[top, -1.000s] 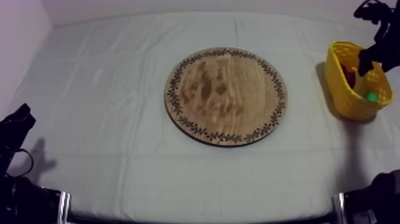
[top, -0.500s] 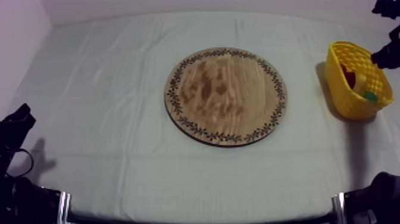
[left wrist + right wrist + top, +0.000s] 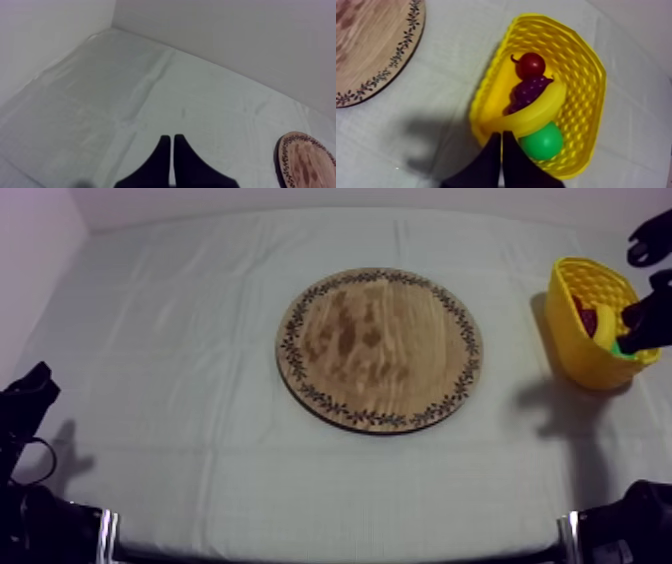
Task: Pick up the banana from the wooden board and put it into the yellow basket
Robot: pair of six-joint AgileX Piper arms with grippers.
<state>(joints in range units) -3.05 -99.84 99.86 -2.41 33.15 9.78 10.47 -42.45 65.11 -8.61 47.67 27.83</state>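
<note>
At 3 o'clock from the board (image 3: 380,348), the basket (image 3: 568,338) holds the banana (image 3: 536,112). It lies across the grapes (image 3: 528,92) and a green fruit (image 3: 543,141), with the small red fruit (image 3: 531,65) beyond. The right gripper (image 3: 501,136) hangs over the basket's rim, fingers pressed together and gripping nothing. The banana lies just past their tips, at the gripper's 9 o'clock from above. The left gripper (image 3: 172,140) rests well off at the board's 9 o'clock, likewise closed and empty.
</note>
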